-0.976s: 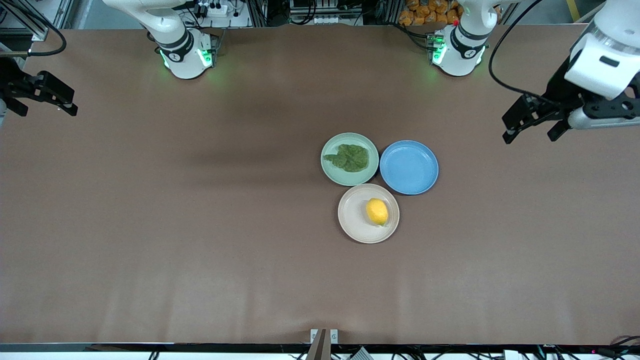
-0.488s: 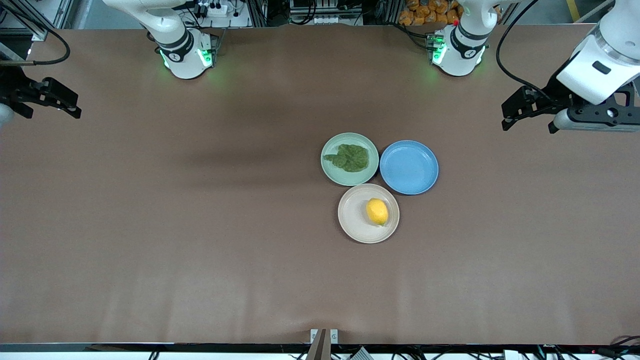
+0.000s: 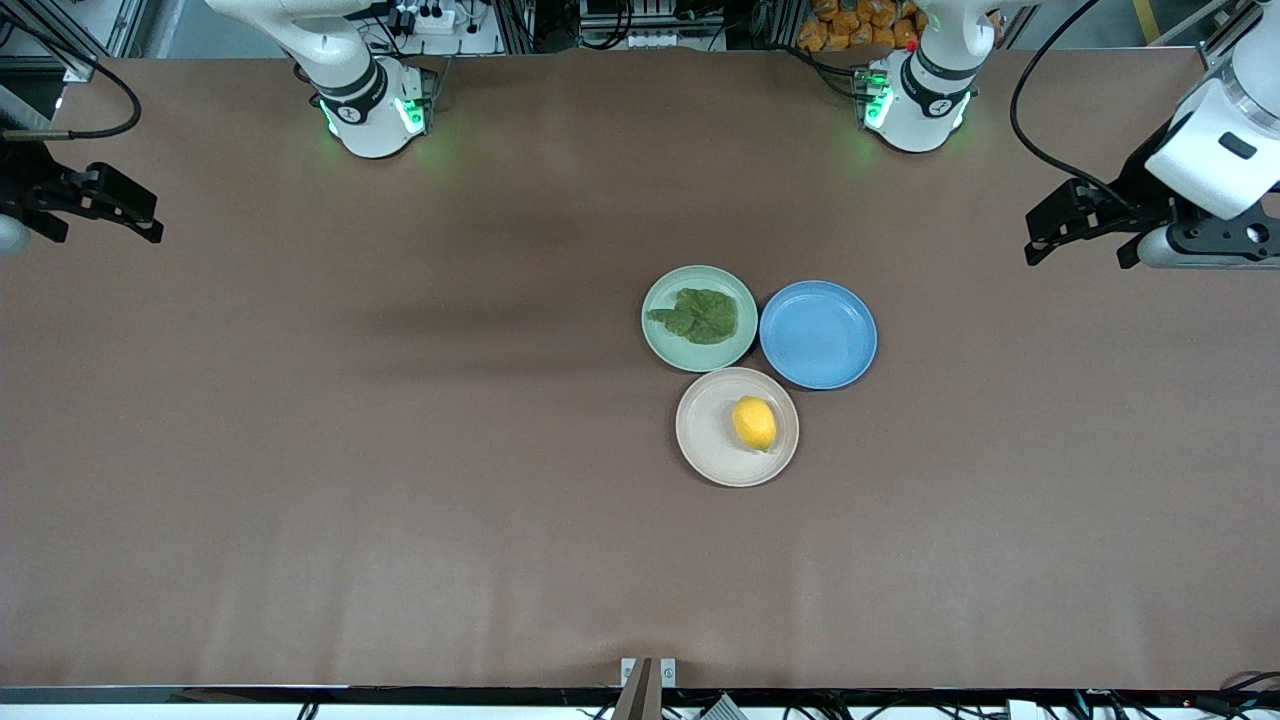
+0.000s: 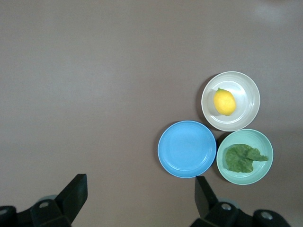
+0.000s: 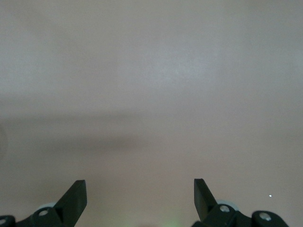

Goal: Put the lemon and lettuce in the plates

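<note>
The lemon point(image 3: 754, 423) lies on the beige-cream plate point(image 3: 706, 440), and the lettuce point(image 3: 698, 315) lies on the pale mint green plate point(image 3: 660, 340); both also show in the left wrist view, lemon point(image 4: 224, 102) on cream plate point(image 4: 246, 118), lettuce point(image 4: 242, 158) on mint plate point(image 4: 258, 172). My left gripper point(image 3: 1078, 245) is open and empty, up in the air over the left arm's end of the table, well away from the plates; its own view shows it point(image 4: 140, 191). My right gripper point(image 3: 95, 215) is open and empty over the right arm's end; its wrist view shows it point(image 5: 140, 194) over bare table only.
A blue plate point(image 3: 818, 334) with nothing on it touches both other plates, toward the left arm's end; it also shows in the left wrist view point(image 4: 187, 149). The brown table point(image 3: 400, 450) spreads wide around the three plates. The arm bases stand at the table's top edge.
My left gripper has drawn back toward the left arm's end of the table. My right gripper shifted slightly. The plates, lemon and lettuce have not moved.
</note>
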